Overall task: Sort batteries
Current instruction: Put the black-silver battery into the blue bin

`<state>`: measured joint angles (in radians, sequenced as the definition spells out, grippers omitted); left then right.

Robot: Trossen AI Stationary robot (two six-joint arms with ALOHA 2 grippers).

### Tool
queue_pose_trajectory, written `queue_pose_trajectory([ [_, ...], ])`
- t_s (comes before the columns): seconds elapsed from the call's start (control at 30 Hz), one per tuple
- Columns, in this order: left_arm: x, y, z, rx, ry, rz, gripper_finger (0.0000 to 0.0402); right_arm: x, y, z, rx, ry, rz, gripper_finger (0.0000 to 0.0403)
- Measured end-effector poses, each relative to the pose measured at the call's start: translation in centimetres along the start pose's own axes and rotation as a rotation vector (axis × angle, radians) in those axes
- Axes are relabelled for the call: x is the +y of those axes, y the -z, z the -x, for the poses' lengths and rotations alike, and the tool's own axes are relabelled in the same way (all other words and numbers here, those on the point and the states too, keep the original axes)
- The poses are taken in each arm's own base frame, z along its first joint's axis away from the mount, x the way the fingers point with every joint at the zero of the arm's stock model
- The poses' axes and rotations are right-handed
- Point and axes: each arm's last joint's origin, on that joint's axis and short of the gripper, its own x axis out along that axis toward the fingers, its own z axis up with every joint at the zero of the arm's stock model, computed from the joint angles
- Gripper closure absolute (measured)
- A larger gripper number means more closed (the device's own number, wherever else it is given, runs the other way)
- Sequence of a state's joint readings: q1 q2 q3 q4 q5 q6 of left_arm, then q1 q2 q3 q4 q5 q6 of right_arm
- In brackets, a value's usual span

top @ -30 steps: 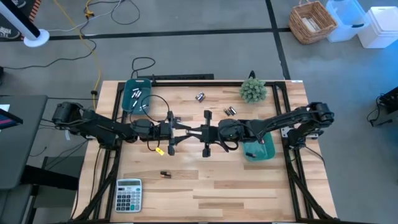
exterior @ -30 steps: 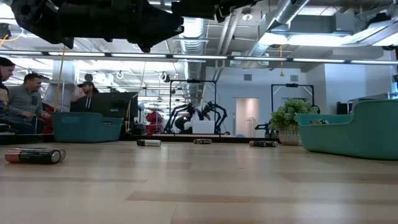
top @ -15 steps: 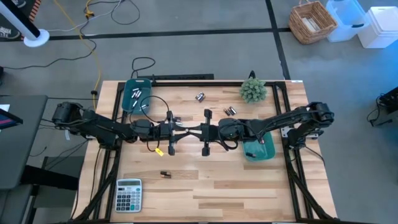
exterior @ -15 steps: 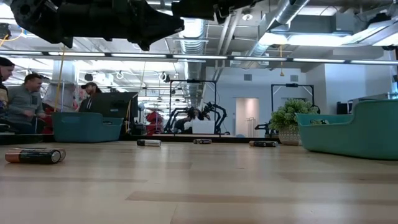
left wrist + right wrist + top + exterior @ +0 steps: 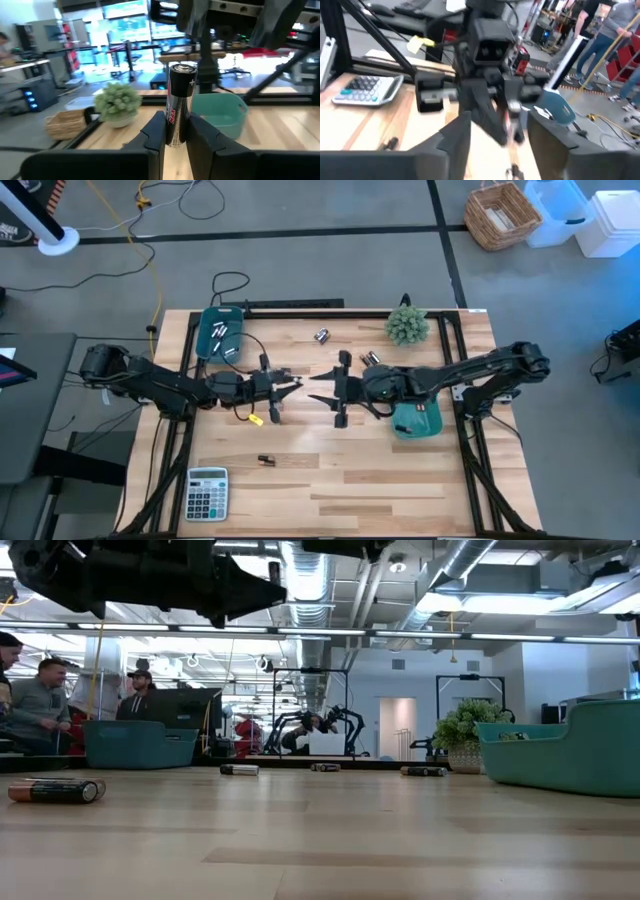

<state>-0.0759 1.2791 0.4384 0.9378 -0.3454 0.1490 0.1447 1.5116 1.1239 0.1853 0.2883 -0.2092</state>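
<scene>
A black battery [image 5: 178,105] with a silver cap stands upright between the fingers of the left gripper [image 5: 291,384], which is clenched on its lower half above the middle of the table [image 5: 350,480]. Facing it across a narrow gap is the right gripper [image 5: 323,376]; its jaws are spread apart and grasp nothing, and in the right wrist view the left arm's fingers and the battery show just beyond its own fingers [image 5: 454,137].

Behind the two grippers, toward the far edge, loose batteries lie apart on the wood: a pair [image 5: 322,335] near the far rail, and another pair [image 5: 370,358] close to the right arm. In front of the jaws, toward the near edge, two dark batteries lie side by side with bare wood around them; the low view shows them lying on their sides [image 5: 55,789]. The near half of the table is mostly open boards, with only a grey calculator [image 5: 207,493] at the near corner on the left arm's side.

A teal bin [image 5: 219,331] sits at the far corner behind the left arm and holds several silver batteries [image 5: 222,332]. A second teal bin [image 5: 418,421] sits under the right arm's forearm; what it holds cannot be made out. A small green plant [image 5: 407,326] stands by the far edge beyond the right gripper. People [image 5: 38,700] stand in the room beyond the table.
</scene>
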Motion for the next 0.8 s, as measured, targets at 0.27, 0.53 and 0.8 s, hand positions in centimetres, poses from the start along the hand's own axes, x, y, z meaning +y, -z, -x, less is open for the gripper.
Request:
queue_pose_trajectory([
  [0.27, 2.4, 0.3, 1.6, 0.049, -0.246, 0.057, 0.0357, -1.1, -0.4, 2.5, 0.104, 0.049, 0.005, 0.0169],
  [0.53, 6.7, 1.0, 2.4, 0.134, -0.600, 0.128, 0.0357, -1.7, 2.9, 5.8, 0.150, 0.119, -0.056, 0.0177],
  [0.8, 11.4, 2.5, 3.8, 0.255, -0.881, 0.183, 0.0357, -1.0, 7.8, 11.3, 0.090, 0.218, -0.180, 0.0178],
])
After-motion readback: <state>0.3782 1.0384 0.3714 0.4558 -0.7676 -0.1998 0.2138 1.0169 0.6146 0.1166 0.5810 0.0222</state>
